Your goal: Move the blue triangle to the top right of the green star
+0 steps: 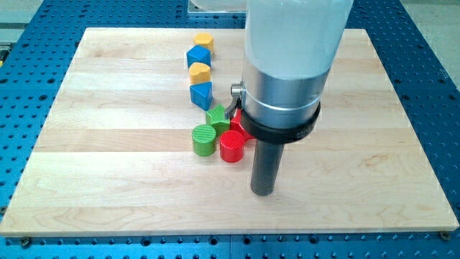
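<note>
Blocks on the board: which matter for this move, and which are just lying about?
In the job:
blue triangle
green star
my tip, at the view's lower right of the cluster

Lying about:
green cylinder
red cylinder
blue cube
two yellow blocks

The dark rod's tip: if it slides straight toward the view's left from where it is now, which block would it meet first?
My tip sits lower in the view than the red cylinder and the green cylinder. Straight left, the wooden board looks free, though depth is uncertain.
</note>
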